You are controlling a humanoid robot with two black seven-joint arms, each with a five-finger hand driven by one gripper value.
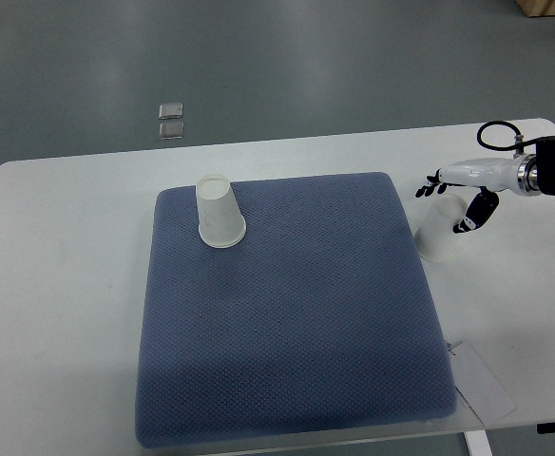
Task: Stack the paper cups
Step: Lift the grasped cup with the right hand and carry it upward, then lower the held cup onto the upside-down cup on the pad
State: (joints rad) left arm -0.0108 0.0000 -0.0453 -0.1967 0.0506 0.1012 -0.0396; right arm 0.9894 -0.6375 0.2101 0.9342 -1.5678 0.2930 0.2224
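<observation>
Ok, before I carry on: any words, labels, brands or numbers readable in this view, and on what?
None can be read.
Paper cup on the mat: plain white, no print seen.
Paper cup at the right hand: plain white as well.
White card at the table's near right corner: looks blank; any print is too small to tell.
Blue mat and right hand: no markings seen.

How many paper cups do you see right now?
2. One paper cup stands upside down on the blue mat; the other cup is off the mat, at the right hand.
</observation>
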